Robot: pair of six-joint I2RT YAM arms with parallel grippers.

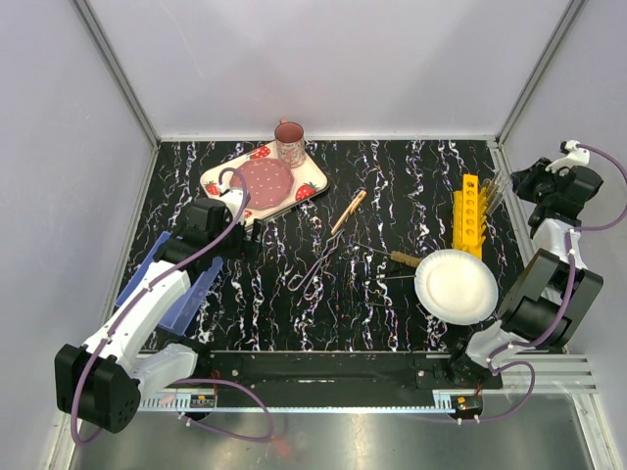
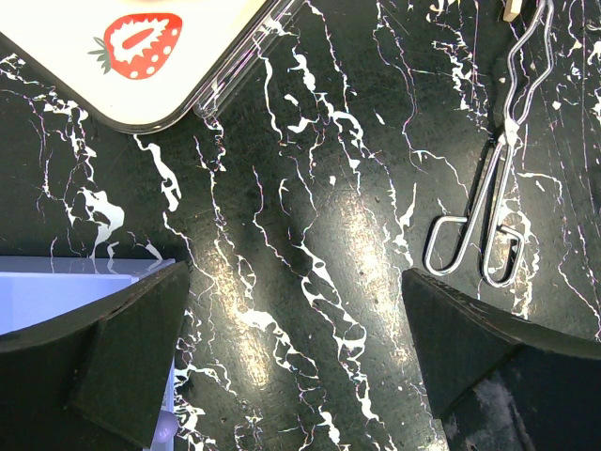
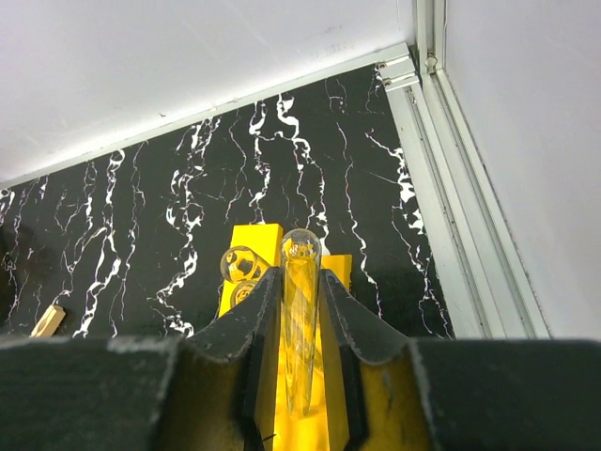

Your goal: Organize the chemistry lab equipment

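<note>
A clear glass test tube [image 3: 300,310] stands upright between my right gripper's [image 3: 300,291] fingers, which are shut on it beside the yellow rack [image 3: 255,240]. One more tube [image 3: 242,265] sits in a rack hole. From above, the right gripper [image 1: 509,188] hangs to the right of the rack's [image 1: 469,211] far end. The bent wire tong [image 1: 313,269] lies mid-table; the left wrist view shows the tong [image 2: 502,188] up and to the right. My left gripper [image 2: 296,310] is open over bare table near the tray, nothing between its fingers. Two wooden-handled tools [image 1: 348,211] [image 1: 404,259] lie near the tong.
The strawberry tray [image 1: 220,176] with a pink mug [image 1: 289,144] sits at the back left. A white plate [image 1: 456,286] lies in front of the rack. A blue bin [image 1: 167,284] stands by the left arm. White walls enclose the table.
</note>
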